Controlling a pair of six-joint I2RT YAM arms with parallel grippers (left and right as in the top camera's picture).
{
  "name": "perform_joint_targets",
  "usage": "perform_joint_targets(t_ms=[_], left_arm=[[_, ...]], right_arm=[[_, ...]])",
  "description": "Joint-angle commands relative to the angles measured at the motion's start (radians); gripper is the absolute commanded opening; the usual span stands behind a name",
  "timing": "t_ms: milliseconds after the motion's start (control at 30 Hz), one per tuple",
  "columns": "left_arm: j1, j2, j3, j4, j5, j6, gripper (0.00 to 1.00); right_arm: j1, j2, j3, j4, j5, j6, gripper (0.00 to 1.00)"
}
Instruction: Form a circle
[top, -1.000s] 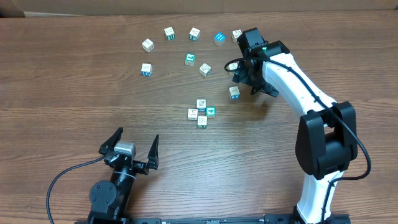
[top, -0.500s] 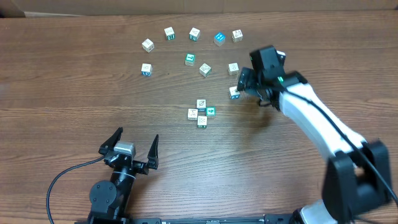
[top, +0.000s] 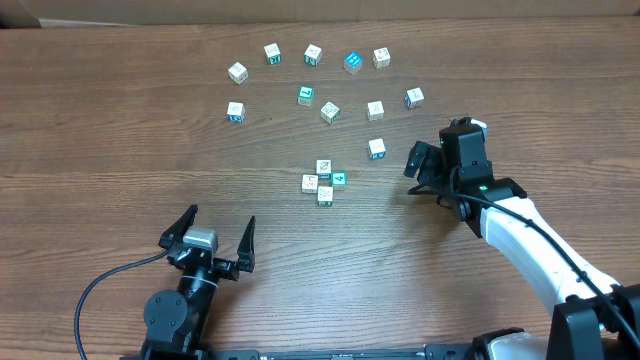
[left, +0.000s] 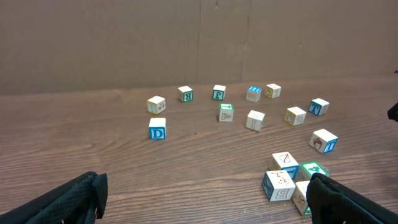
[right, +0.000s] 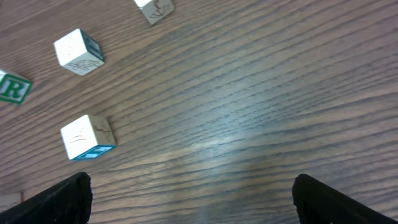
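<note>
right hand (top: 420, 172) is spread wide and empty, just right of a lone cube (top: 376, 148). left hand (top: 220, 216) is wide open too, touching nothing. the circle (top: 312, 54) is a loose arc across the far tabletop (top: 120, 150).

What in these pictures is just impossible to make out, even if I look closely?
- Overhead view: the symbols on the small cubes are too small to read.
- Left wrist view: the nearest cluster of cubes is partly covered by a dark finger of the left end effector.
- Right wrist view: the green R cube is cut off by the left edge, and another cube by the top edge.
</note>
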Motion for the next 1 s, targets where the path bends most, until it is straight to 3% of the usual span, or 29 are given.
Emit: perform_joint_targets(t_ms=[0, 300, 533, 967], left_arm=[[-0.002, -0.012, -0.004, -0.003, -0.007, 0.022, 1.0], [-0.002, -0.012, -0.004, -0.003, -0.007, 0.022, 1.0], [-0.002, -0.012, -0.004, -0.003, -0.007, 0.023, 0.99], [-0.002, -0.012, -0.004, -0.003, -0.007, 0.022, 1.0]], right_arm=[[-0.004, -0.028, -0.007, 0.01, -0.021, -0.027, 1.0], [-0.004, -0.063, -0.028, 0.02, -0.031, -0.027, 1.0], [-0.008, -0.189, -0.201, 0.183, -0.031, -0.027, 1.0], [-0.082, -0.393, -0.419, 0.319, -0.09, -0.031, 1.0]])
